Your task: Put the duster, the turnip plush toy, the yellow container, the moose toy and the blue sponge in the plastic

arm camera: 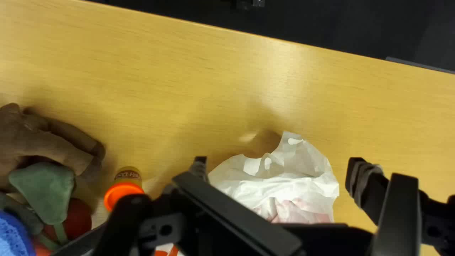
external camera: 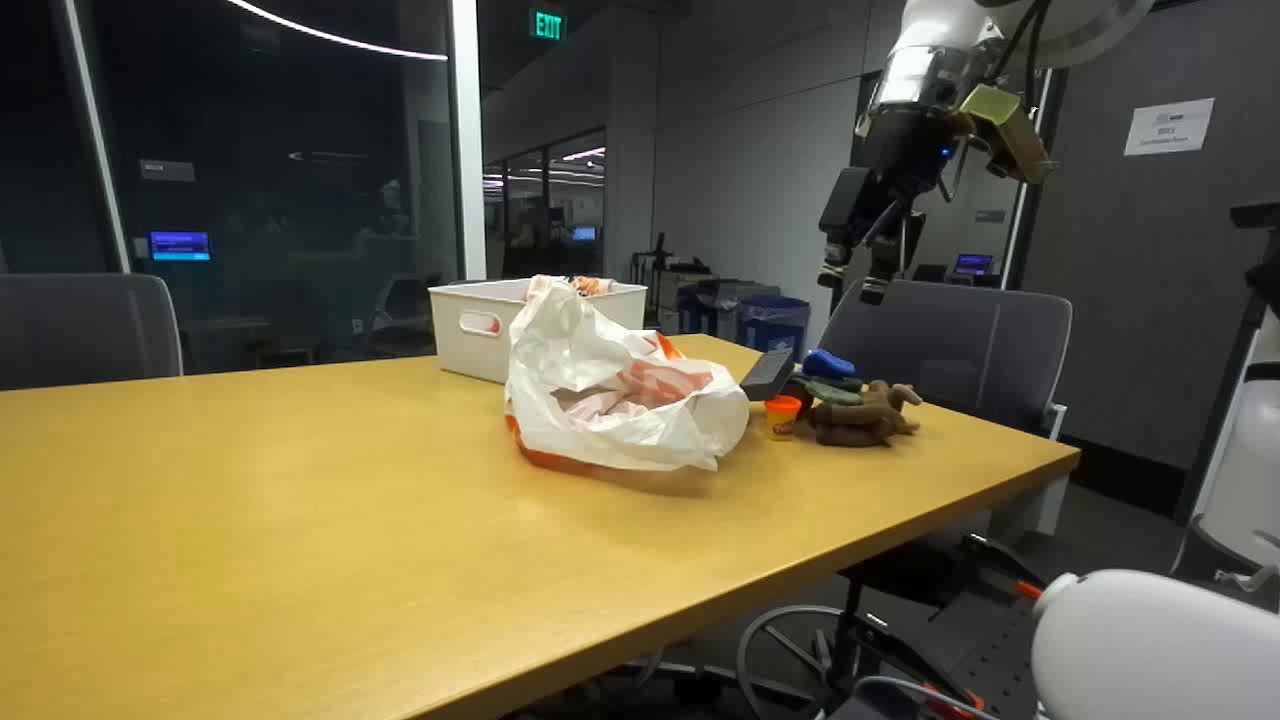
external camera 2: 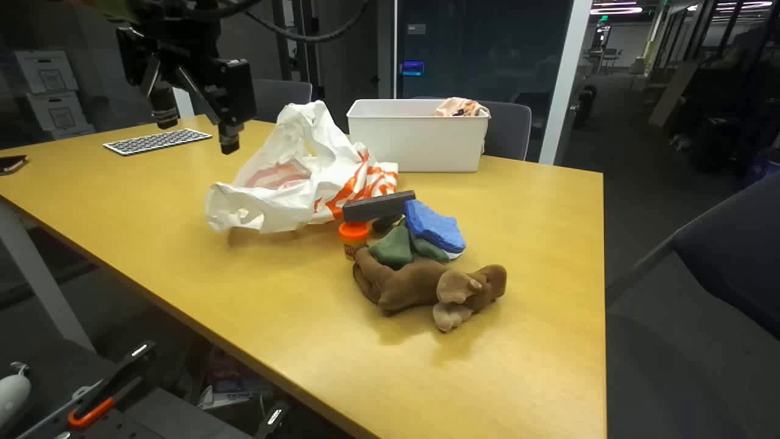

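My gripper (external camera: 853,280) (external camera 2: 197,130) (arm camera: 279,173) is open with nothing between its fingers, high above the table. In the wrist view the white plastic bag (arm camera: 284,192) shows below and between the fingers. The bag (external camera: 610,400) (external camera 2: 292,189) lies crumpled with its mouth open. Beside it are the dark grey duster (external camera: 768,375) (external camera 2: 378,206) and the yellow container (external camera: 781,420) (external camera 2: 354,247) (arm camera: 126,185) with an orange lid. The turnip plush toy (external camera 2: 393,247) (arm camera: 46,188) shows green leaves. The blue sponge (external camera 2: 436,225) (arm camera: 14,236) rests on the pile. The brown moose toy (external camera: 865,415) (external camera 2: 420,286) (arm camera: 42,142) lies on its side.
A white bin (external camera: 470,335) (external camera 2: 420,140) with cloth in it stands behind the bag. A keyboard (external camera 2: 157,141) and a dark flat object (external camera 2: 12,163) lie on the wooden table (external camera: 300,520). Chairs (external camera: 950,350) stand around the table's edges.
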